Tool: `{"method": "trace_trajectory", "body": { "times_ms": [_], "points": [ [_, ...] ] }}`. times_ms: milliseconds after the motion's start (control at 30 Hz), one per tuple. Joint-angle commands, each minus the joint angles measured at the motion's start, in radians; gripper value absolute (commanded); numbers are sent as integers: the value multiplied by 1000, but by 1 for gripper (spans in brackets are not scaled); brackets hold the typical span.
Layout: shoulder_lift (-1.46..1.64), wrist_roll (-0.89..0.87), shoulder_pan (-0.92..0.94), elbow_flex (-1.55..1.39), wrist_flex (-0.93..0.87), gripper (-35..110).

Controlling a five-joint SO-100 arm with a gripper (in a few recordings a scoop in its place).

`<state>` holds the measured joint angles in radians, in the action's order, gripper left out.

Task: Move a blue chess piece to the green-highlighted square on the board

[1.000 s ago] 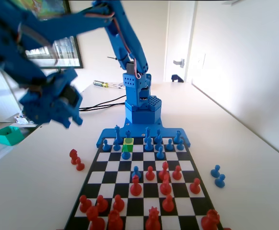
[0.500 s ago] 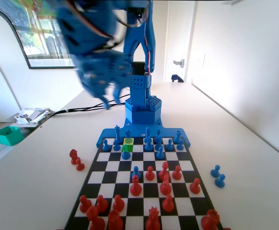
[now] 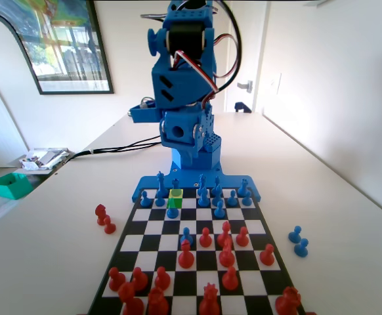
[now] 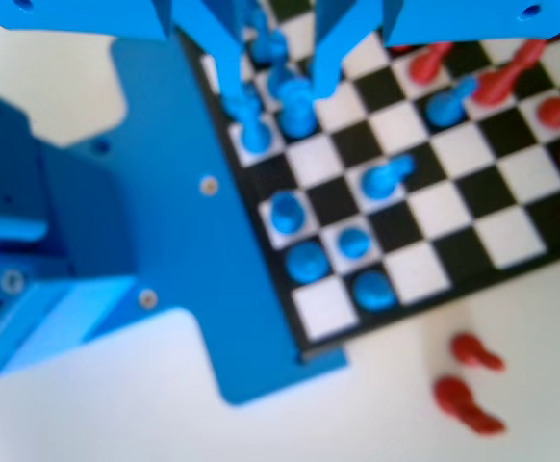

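Observation:
The board (image 3: 247,282) holds blue pieces at its far end and red pieces at its near end. The green-highlighted square (image 3: 176,193) lies in the far rows, left of centre, and is bare. A blue piece (image 3: 172,211) stands one square nearer to the camera than it. The blue arm (image 3: 181,72) is folded upright over its base. In the wrist view my gripper (image 4: 278,58) hangs open above the blue rows of the board (image 4: 453,207), with nothing between its jaws. A blue pawn (image 4: 386,178) stands out alone in front of the others.
Two red pieces (image 3: 104,220) lie off the board on the left in the fixed view, also seen as the red pieces (image 4: 468,385) in the wrist view. Two blue pieces (image 3: 298,241) stand off the board on the right. A teal tray (image 3: 10,185) sits far left.
The arm has swung from the left of the fixed view to the centre, above its base and the board's far end. No piece on the board has moved.

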<state>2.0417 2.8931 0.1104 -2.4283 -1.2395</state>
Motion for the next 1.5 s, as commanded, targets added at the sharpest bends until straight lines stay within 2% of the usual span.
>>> {"method": "trace_trajectory", "body": {
  "times_ms": [0, 133, 300, 1467],
  "points": [
    [66, 120, 43, -46, 46, 15],
    [67, 179, 77, -137, 181, 15],
    [64, 227, 123, -199, 267, 15],
    [-130, 308, 233, -287, 549, 15]
  ]
}}
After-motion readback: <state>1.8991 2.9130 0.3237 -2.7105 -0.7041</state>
